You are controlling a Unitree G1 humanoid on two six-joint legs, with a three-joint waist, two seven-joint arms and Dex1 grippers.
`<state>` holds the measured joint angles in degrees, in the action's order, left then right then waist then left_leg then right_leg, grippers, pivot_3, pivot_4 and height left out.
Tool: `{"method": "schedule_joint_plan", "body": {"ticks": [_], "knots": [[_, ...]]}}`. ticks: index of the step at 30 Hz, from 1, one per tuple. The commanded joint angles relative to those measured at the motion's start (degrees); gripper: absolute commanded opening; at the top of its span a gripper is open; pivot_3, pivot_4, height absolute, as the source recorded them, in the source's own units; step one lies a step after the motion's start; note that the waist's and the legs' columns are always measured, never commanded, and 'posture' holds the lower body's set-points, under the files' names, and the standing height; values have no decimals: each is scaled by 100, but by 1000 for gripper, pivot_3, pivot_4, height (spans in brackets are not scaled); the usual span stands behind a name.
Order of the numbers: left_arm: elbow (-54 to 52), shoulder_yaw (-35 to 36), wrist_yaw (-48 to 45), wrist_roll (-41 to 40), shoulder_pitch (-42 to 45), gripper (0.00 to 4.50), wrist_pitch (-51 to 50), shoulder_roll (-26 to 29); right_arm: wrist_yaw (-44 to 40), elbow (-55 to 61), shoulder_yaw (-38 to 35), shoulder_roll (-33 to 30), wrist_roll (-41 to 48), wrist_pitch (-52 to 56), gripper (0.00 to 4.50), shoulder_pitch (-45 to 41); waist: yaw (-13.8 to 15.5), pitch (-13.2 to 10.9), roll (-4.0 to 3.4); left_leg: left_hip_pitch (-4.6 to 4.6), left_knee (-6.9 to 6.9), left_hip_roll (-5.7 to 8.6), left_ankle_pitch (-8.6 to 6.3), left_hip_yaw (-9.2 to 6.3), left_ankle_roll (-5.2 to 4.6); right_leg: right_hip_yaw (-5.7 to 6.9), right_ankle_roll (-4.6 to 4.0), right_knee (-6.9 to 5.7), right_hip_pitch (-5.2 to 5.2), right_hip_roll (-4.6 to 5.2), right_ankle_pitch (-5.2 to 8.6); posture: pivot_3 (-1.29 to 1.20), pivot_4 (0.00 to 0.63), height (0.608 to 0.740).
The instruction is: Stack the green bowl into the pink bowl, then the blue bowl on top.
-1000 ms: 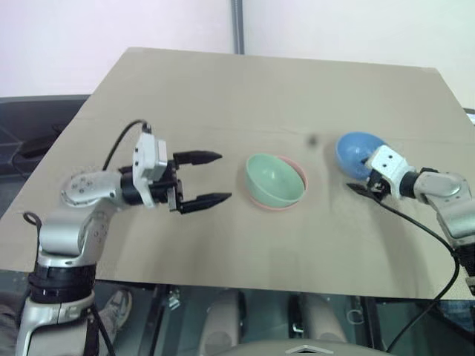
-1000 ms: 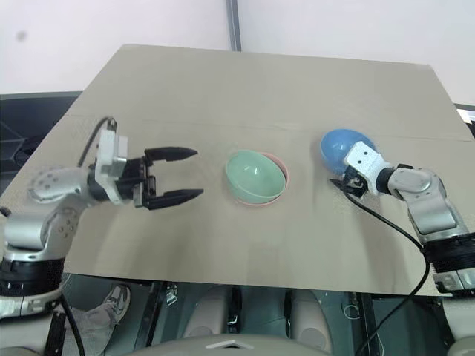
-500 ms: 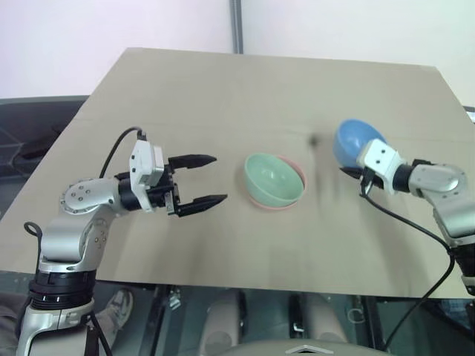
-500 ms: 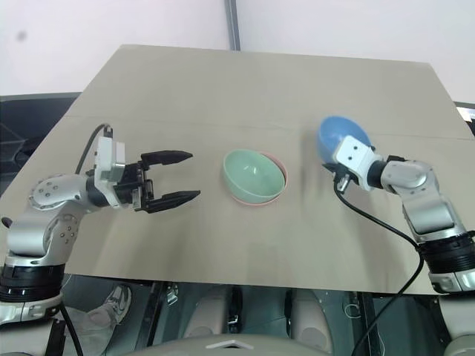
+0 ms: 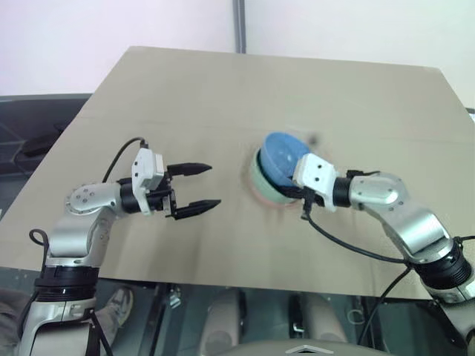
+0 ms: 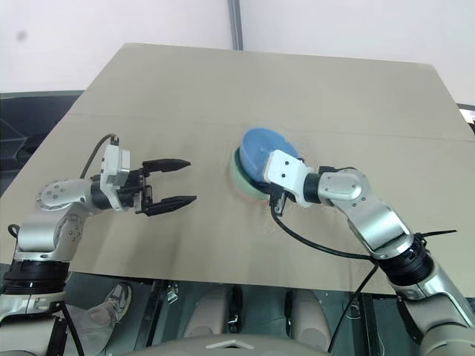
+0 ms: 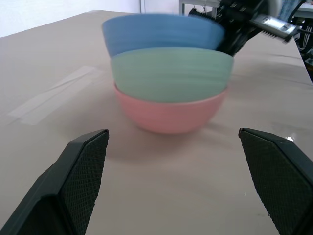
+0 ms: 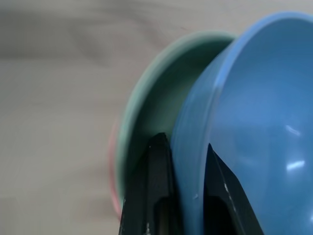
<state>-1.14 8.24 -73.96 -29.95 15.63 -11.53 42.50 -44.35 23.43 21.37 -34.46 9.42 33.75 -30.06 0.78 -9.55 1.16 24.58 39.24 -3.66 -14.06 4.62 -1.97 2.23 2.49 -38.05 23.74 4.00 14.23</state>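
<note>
The green bowl (image 7: 171, 78) sits nested in the pink bowl (image 7: 168, 115) at the middle of the table (image 5: 223, 89). The blue bowl (image 5: 280, 159) is on top of them, slightly tilted, its bottom sunk inside the green one. My right gripper (image 8: 185, 143) is shut on the blue bowl's near rim, with one finger inside the bowl and the other between the blue and green walls. My left gripper (image 5: 214, 185) stands open a short way to the left of the stack, pointing at it and holding nothing.
A strip of clear tape (image 7: 54, 95) lies flat on the table beside the stack. A small dark spot (image 5: 313, 139) marks my left eye's lens. A black cable (image 5: 349, 248) hangs from my right wrist over the near edge.
My right gripper has carried the blue bowl from the table's right side leftward onto the green bowl. My left gripper has sunk slightly and stayed open.
</note>
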Motion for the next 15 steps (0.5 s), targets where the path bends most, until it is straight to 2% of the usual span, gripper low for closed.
{"method": "schedule_joint_plan", "body": {"ticks": [1,2,5,6,15], "knots": [[-218,123,18,-53,-51,4500,32,102,12,25,-124,-16,-98,-84,1828,49,0,0,0,2,0,0,-1,-1,-1,1,0,2,0,0,0,0,150,740],[-214,139,47,-48,-61,4500,17,109,39,104,-205,26,-52,-63,2460,59,-2,0,1,3,0,0,-1,-1,-1,1,0,2,1,0,0,0,150,740],[-240,141,124,-56,-81,4500,-19,100,69,349,-439,75,103,79,3718,66,-9,0,0,3,-1,-1,-1,-1,-2,1,0,0,3,-1,0,0,150,740],[-248,134,150,-57,-82,4500,-23,84,30,446,-509,72,198,131,3967,79,-9,0,0,2,-1,-1,-2,-1,-3,1,0,0,3,-1,0,0,150,740],[-198,28,262,-6,-25,4500,76,-70,67,1322,-1165,217,1149,785,3967,102,-7,0,0,3,-1,-1,-5,-5,-8,3,0,0,2,-1,0,0,150,740]]}}
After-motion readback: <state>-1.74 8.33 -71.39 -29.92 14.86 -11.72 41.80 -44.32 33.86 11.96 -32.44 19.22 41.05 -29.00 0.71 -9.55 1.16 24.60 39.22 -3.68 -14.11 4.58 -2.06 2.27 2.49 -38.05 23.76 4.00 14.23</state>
